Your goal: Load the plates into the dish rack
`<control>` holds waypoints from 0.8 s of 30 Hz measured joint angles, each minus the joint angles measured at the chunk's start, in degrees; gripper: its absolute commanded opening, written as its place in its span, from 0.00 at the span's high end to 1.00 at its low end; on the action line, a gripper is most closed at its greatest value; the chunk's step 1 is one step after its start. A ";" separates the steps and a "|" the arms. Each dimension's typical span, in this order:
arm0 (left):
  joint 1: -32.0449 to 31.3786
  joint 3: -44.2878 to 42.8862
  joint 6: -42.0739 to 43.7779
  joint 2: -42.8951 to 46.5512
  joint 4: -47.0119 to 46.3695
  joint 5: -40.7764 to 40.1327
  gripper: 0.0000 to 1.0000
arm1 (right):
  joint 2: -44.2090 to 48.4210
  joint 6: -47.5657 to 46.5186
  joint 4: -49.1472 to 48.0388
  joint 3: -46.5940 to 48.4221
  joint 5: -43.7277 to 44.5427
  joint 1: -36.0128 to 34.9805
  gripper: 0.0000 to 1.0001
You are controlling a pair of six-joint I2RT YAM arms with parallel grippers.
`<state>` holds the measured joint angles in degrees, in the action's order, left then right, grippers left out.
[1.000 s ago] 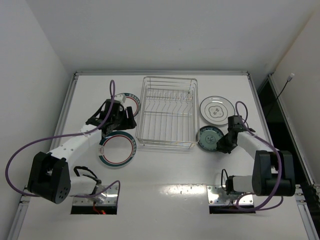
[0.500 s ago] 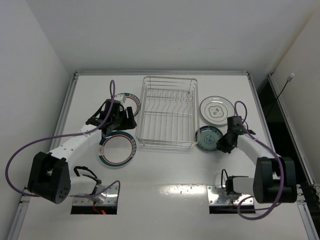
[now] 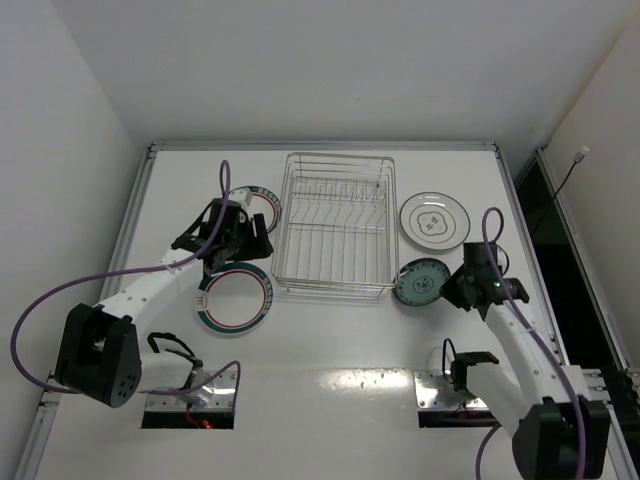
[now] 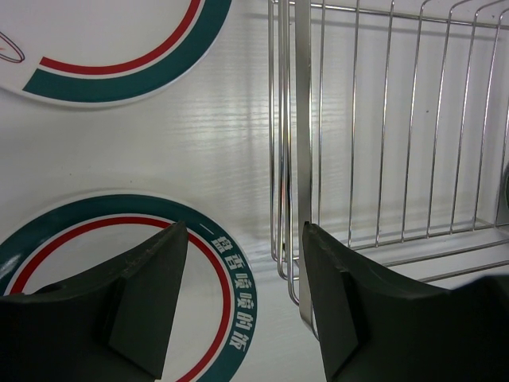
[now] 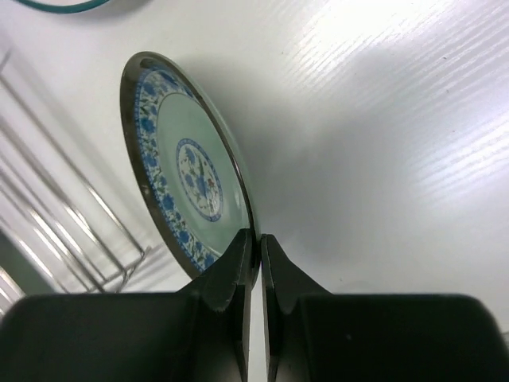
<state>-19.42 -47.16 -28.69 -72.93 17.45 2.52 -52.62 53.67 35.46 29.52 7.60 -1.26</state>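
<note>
- White table [image 3: 330,340], walls close on three sides; dish rack [image 3: 337,225] mid-table
- Ringed plates [image 3: 235,298] flat left of rack; dark-rimmed plate [image 3: 434,221] flat right
- Teal plate [image 5: 187,171] tilted off rack's near-right corner, rim pinched by right gripper [image 5: 256,247]
- Left gripper [image 4: 242,263] jaws apart, empty, over rack's left edge

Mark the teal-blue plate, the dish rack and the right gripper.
teal-blue plate [image 5: 199,171], right wrist view, its patterned centre.
dish rack [image 3: 335,292], top external view, its near rim wire.
right gripper [image 5: 256,238], right wrist view, between fingertips pinching the plate's rim.
</note>
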 measured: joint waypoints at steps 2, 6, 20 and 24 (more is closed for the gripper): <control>0.00 0.00 0.00 0.00 0.04 0.00 0.43 | 3.08 -0.79 2.01 0.57 0.20 -0.15 1.00; 0.00 0.00 0.00 0.00 0.04 0.00 0.43 | 8.13 -1.88 7.10 4.39 1.44 -0.39 1.00; 0.00 0.00 0.00 0.00 0.04 0.00 0.43 | -3.96 -7.32 14.08 40.11 14.36 -6.47 1.00; 0.00 0.00 0.00 0.00 0.07 -0.02 0.43 | -16.52 -9.73 14.19 50.07 20.41 -12.09 1.00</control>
<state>-19.42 -47.16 -28.69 -72.93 17.52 2.50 -69.14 43.94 49.65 79.59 28.01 -13.34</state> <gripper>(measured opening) 0.565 0.030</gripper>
